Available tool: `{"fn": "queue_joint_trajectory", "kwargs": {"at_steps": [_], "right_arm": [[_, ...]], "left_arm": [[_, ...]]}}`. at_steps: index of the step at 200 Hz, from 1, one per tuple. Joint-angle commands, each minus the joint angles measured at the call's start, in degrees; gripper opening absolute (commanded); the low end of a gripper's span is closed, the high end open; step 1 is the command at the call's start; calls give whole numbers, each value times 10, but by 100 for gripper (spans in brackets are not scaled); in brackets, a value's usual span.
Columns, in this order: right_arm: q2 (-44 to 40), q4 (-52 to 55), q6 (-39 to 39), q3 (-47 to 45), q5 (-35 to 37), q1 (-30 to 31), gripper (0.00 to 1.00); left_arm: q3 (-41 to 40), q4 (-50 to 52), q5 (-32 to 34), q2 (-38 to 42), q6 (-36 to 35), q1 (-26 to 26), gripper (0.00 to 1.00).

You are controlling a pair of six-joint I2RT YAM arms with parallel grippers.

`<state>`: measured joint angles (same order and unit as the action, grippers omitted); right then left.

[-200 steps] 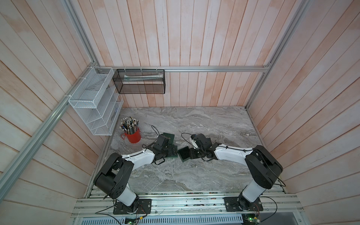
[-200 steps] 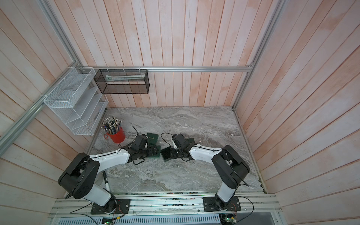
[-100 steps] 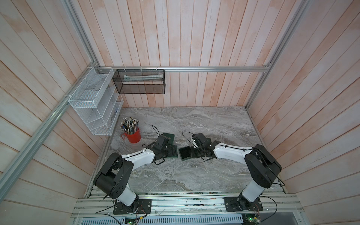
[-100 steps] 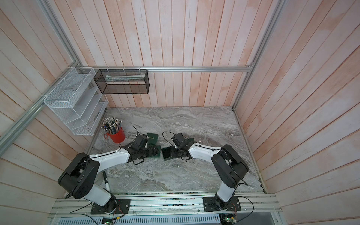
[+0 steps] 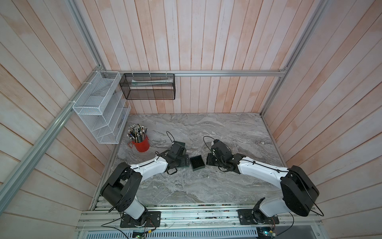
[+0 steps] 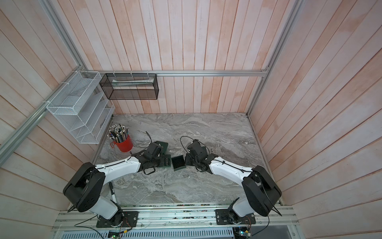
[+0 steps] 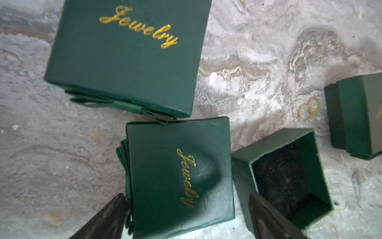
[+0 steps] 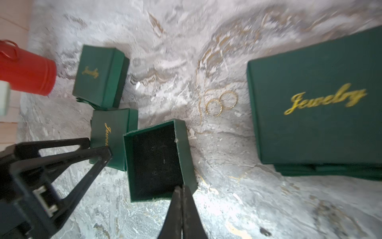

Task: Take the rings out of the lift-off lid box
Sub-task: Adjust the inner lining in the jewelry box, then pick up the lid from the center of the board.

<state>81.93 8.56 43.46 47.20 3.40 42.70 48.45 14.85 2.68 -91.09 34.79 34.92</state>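
Roughly at the middle of the desk (image 5: 186,186), a cluster of green boxes was gathered between the two arms. The box (image 8: 159,161) stood upright and uncovered, with its lid (image 7: 179,175) laid just beside it, printed side up. The lid was straddled by the left gripper (image 7: 186,195), jaws spread wide and gripping nothing, with a gap showing on the side toward the box. The right gripper (image 8: 182,192) was pressed finger against finger, with nothing seen between, and its tips were at the box's rim. A closed second box (image 7: 124,58) lay just beyond the lid, and a closed third box (image 8: 316,99) sat on the box's other side. A red cup (image 5: 141,143) of pencils was set near the left edge, well apart. A white scrap (image 8: 137,85) lay on bare desk among the boxes.

The desk was patterned as grey veined marble. The boxes were of matte dark green card, marked "Jewelry" in gold script and trimmed with ribbon bows. The lid's top was dented, and the box was lined in black.

The rings (image 8: 222,103), two thin gold hoops, lay in the open on bare desk between the box and the third box, touching neither. They were laid flat with their rims meeting, and the pair's long axis ran roughly from the box toward the third box. In both top views they were too small to be made out.
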Motion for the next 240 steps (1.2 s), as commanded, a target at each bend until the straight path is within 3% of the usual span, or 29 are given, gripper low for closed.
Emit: {"fn": "queue_joint_trajectory", "kwargs": {"at_steps": [1, 30, 196, 217, 240], "right_arm": [[-26, -13, 8, -17, 75, -2, 10], [-38, 8, -4, -24, 99, -12, 18], [-36, -6, -3, -50, 82, -28, 20], [-38, -7, -2, -52, 77, -32, 27], [-41, -12, 1, -58, 73, -36, 46]], "left_arm": [[23, 16, 25, -29, -16, 3, 93], [48, 38, 60, -47, -25, 18, 93], [129, 101, 133, -126, -43, 56, 93], [130, 101, 140, -129, -43, 56, 90], [127, 95, 142, -134, -46, 56, 88]]}}
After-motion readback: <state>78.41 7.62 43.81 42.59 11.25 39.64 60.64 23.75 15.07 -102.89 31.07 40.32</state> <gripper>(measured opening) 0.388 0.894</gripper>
